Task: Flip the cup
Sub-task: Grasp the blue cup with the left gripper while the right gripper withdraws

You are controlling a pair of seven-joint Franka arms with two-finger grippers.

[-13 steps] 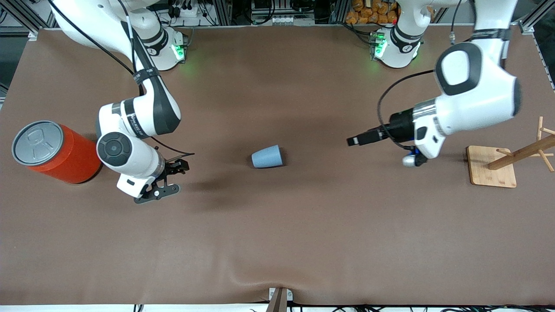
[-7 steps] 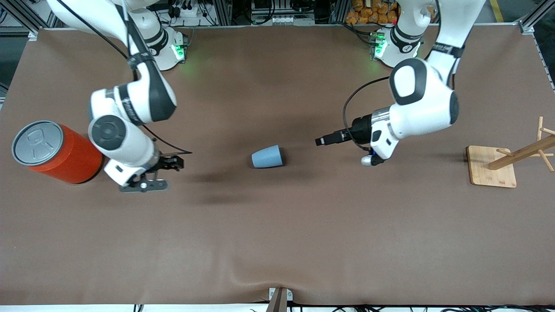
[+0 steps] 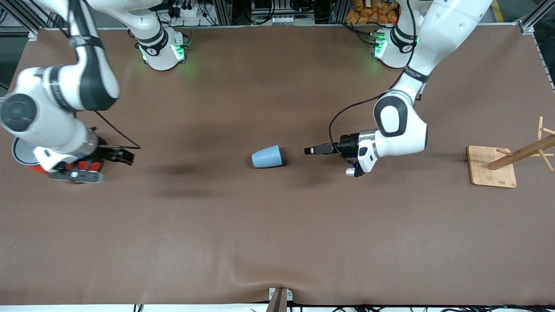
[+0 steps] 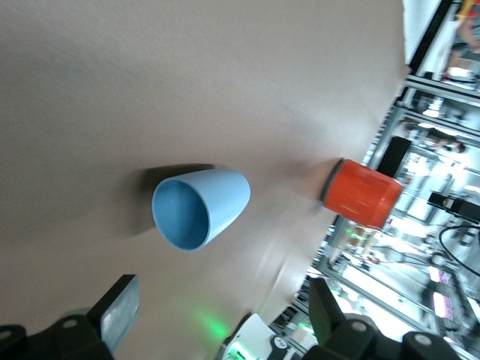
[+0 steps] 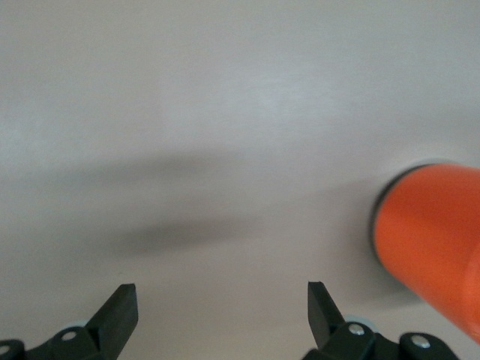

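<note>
Approach step: left pincer [image 3: 309, 151] released, near cup [image 3: 267, 156] lying sideways on desk [image 3: 277, 242]. Right pincer [image 5: 221, 315] released, moving away beside orange can [image 5: 431, 232]. Next: straddle cup.

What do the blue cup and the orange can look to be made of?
The cup looks like matte plastic: even light-blue wall, darker inside, no glare. The orange can has a smooth, faintly shiny wall, perhaps coated metal or card; its lid is partly hidden.

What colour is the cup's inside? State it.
Darker blue than its light-blue outside; the left wrist view shows the cup best.
</note>
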